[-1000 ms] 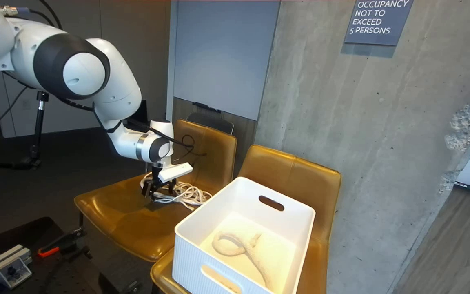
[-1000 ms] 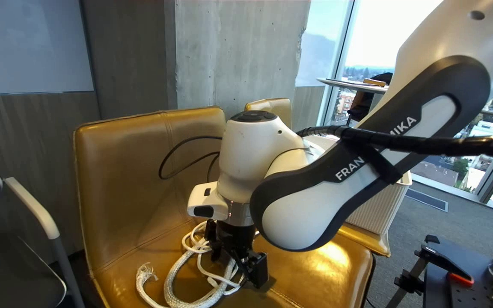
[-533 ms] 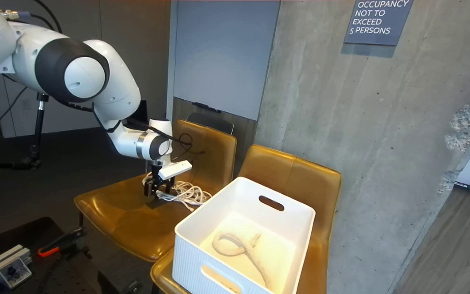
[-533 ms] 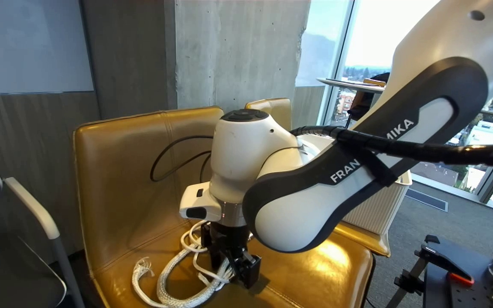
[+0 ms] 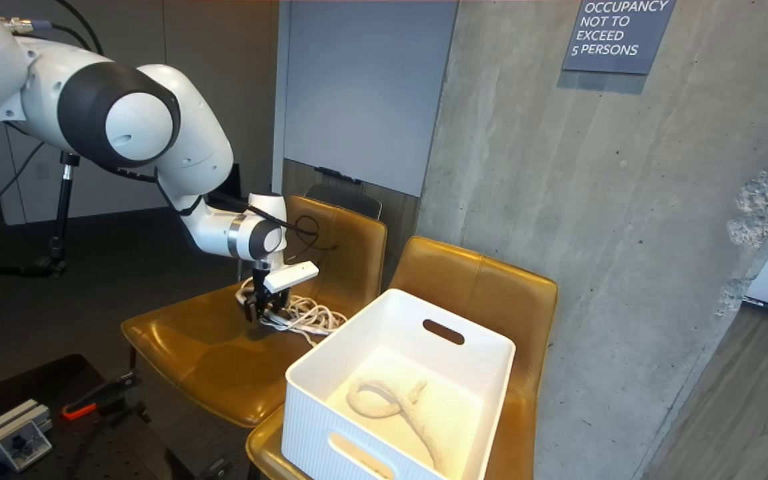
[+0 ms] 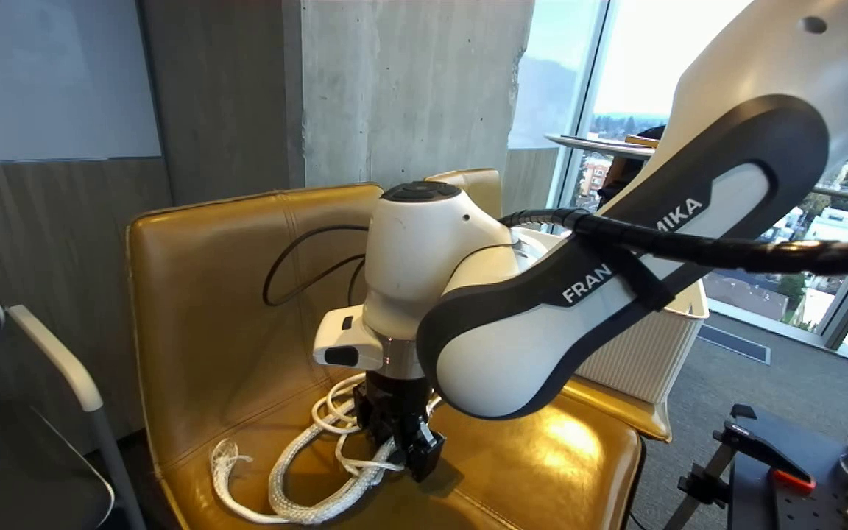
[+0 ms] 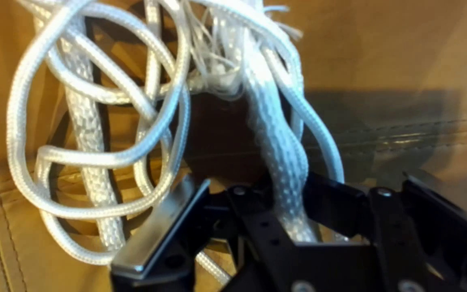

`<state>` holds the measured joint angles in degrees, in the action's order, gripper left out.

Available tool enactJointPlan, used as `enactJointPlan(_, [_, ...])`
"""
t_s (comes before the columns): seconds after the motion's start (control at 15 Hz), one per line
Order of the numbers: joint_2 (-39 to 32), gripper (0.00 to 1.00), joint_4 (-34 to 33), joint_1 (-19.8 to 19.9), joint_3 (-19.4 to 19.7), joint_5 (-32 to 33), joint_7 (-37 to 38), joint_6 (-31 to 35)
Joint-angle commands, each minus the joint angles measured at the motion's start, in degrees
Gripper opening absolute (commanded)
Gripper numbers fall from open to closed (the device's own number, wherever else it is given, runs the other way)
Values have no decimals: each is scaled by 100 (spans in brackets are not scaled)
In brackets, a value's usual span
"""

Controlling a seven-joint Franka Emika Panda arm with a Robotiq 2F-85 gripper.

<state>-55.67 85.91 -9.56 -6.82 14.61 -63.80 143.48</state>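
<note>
White braided rope runs between my black fingers, which stand close together on either side of its thick length and have hold of it over the seat of a tan leather chair. From where they pinch, in the wrist view, a frayed end lies at eleven o'clock and loops of thinner cord spread at ten. In an exterior view a white ribbed bin stands at my four o'clock on a second leather chair, looped rope inside.
</note>
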Motion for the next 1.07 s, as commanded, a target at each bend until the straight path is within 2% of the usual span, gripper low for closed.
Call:
enactJointPlan(0.0, [64,2,34,68,50,159,92,-190])
enactJointPlan(0.33, [826,0,621,297,119,126,102,-272])
enactJointPlan(0.53, [1570,0,1091,562,152,68,112,-314])
enactJointPlan(1.0, [3228,0,1698,1192,282,-57,-2,-462])
